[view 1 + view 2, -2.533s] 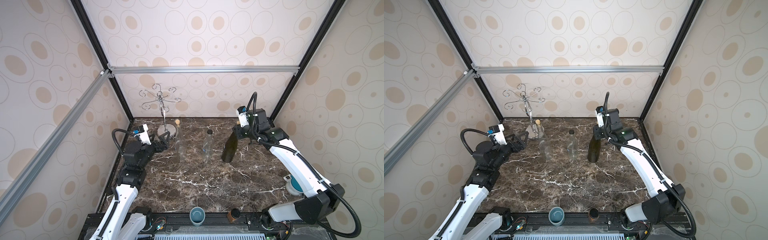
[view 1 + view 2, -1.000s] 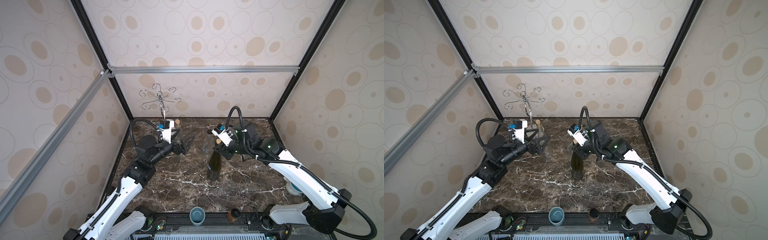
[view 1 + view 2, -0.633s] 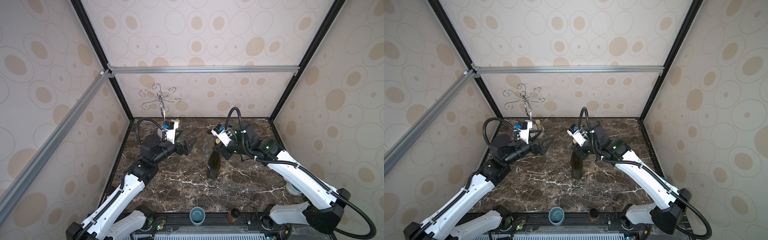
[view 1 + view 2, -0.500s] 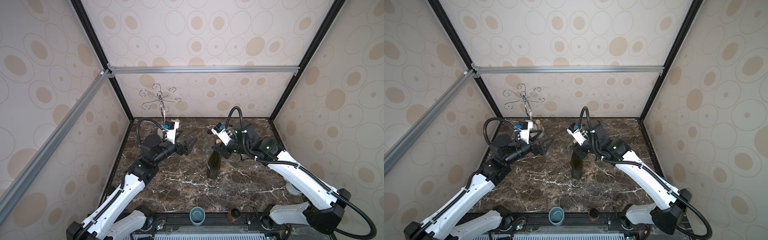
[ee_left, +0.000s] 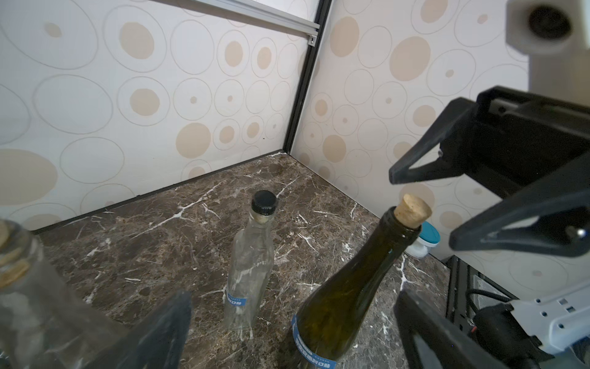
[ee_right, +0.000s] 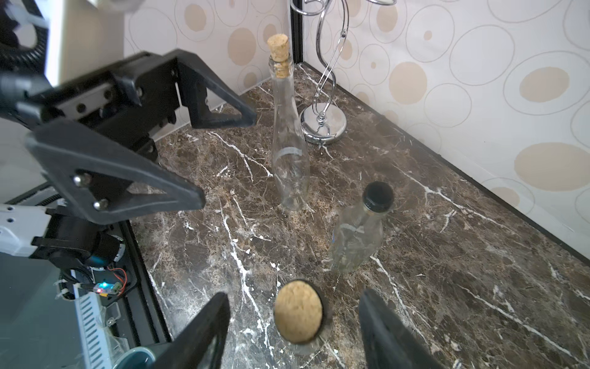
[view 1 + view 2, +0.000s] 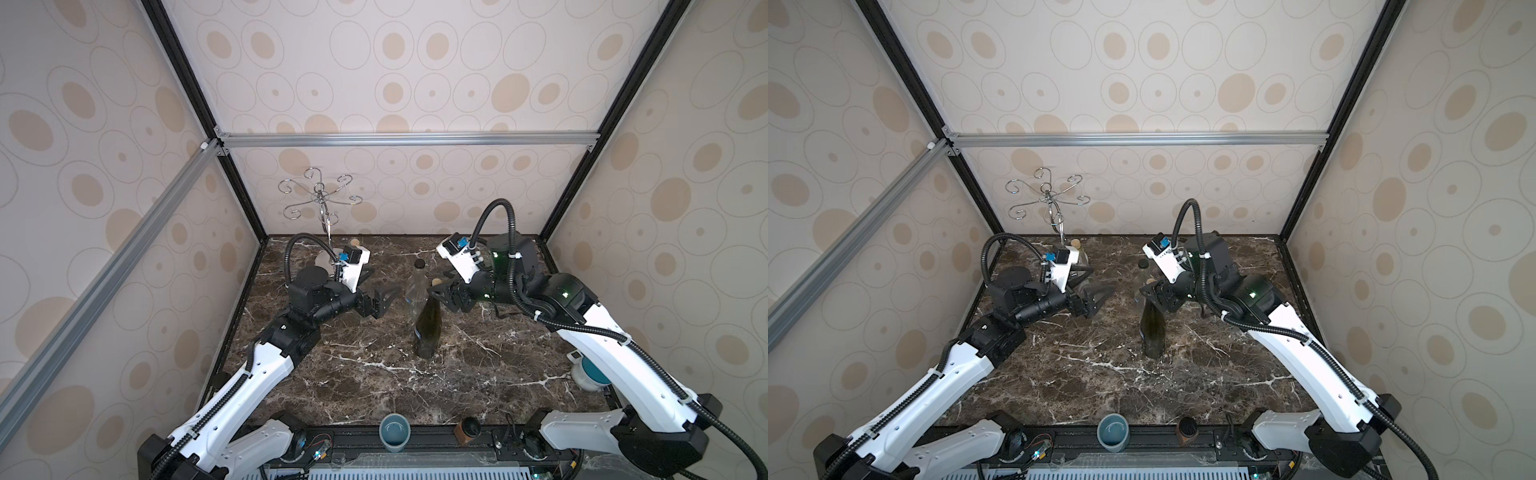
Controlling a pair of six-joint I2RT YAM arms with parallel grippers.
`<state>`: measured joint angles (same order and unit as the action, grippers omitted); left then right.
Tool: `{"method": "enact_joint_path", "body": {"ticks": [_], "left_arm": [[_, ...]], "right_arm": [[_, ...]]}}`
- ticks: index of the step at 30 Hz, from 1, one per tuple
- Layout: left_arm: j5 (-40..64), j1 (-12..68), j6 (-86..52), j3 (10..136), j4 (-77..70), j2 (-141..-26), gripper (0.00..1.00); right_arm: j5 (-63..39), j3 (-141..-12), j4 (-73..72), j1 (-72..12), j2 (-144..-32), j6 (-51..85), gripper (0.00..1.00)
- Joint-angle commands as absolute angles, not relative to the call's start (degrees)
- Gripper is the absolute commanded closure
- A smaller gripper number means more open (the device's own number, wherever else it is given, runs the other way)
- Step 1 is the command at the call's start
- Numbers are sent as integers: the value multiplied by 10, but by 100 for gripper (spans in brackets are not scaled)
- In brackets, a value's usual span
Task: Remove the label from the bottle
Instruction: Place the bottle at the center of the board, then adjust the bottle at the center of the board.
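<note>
A dark green bottle with a cork stands upright in the middle of the marble table. A blue label wraps its body. My right gripper is open, with a finger on each side of the corked neck and a gap on both sides. My left gripper is open wide a little to the bottle's left, at shoulder height, pointing at it without touching.
A clear black-capped bottle with a small blue label stands just behind the green one. A clear corked bottle and a chrome hook stand are at the back left. A blue cup sits at the front edge.
My right gripper carried the green bottle from the back right to the middle, set it down and has now opened off its neck. My left arm reached in towards the bottle.
</note>
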<state>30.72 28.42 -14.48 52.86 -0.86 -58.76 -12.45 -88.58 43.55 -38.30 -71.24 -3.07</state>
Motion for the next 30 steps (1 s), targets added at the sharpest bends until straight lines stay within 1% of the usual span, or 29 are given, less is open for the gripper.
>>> {"method": "enact_joint_path", "body": {"ticks": [1,6,11,13,14,17,22,26,27,30], "left_arm": [[361,293,-112,568,9,-590,0],[367,341,-77,603,45,-609,0],[344,380,-55,626,43,-634,0],[338,390,-46,643,53,-656,0],[333,396,-40,655,61,-668,0],[321,405,-23,670,60,-694,0],[323,409,-16,680,42,-727,7],[338,411,-18,683,27,-745,13],[342,412,-18,684,26,-750,15],[346,418,-19,686,22,-759,19]], "right_arm": [[-166,-912,471,-349,-692,10,33],[-182,-912,475,-259,-672,74,31],[-165,-889,482,-199,-665,108,27],[-169,-874,480,-184,-662,119,28],[-163,-867,480,-180,-662,121,27],[-149,-847,478,-175,-656,122,19],[-135,-821,472,-164,-644,129,15],[-136,-800,467,-163,-632,128,16],[-136,-796,468,-146,-631,128,16],[-139,-784,466,-142,-629,125,17]]}}
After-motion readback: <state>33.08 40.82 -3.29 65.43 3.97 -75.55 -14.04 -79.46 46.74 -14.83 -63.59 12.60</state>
